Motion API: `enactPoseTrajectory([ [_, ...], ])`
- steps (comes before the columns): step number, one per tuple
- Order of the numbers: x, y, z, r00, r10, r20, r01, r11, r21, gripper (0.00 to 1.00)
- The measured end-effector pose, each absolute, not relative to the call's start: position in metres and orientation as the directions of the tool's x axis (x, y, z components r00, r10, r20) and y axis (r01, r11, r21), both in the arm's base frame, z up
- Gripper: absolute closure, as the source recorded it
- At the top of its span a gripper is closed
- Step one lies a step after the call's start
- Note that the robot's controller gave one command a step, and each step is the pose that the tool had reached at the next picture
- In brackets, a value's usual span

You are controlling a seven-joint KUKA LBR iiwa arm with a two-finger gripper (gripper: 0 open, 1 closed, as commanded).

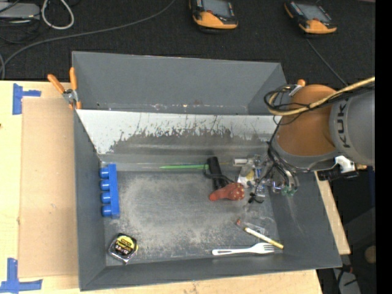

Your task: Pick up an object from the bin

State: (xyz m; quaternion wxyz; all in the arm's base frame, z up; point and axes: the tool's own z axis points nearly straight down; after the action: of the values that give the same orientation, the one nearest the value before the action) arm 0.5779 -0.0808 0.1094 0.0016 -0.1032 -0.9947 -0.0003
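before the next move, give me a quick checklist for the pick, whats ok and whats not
1. Gripper down inside the bin, at its right side: ok.
2. A thing close by: ok, the red object lies just left of it.
3. Anything gripped already: cannot tell.
4. Red object free of neighbours: not ok, the black tool lies right against it.
5. White fork and yellow stick apart from the gripper: ok, nearer the front wall.
6. Blue block out of the way: ok, far left.
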Motion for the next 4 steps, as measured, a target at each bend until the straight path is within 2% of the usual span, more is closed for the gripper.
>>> enactPoseTrajectory([
  [1, 0.599, -0.036, 0.075, -0.870, 0.492, -0.010, 0.492, 0.870, 0.016, 0.00],
  [2, 0.581, -0.062, 0.071, -0.887, 0.462, -0.002, 0.462, 0.887, -0.001, 1.00],
  [3, 0.581, -0.062, 0.071, -0.887, 0.462, -0.002, 0.462, 0.887, -0.001, 1.00],
  [4, 0.580, -0.062, 0.082, -0.887, 0.462, 0.001, 0.462, 0.887, -0.001, 1.00],
])
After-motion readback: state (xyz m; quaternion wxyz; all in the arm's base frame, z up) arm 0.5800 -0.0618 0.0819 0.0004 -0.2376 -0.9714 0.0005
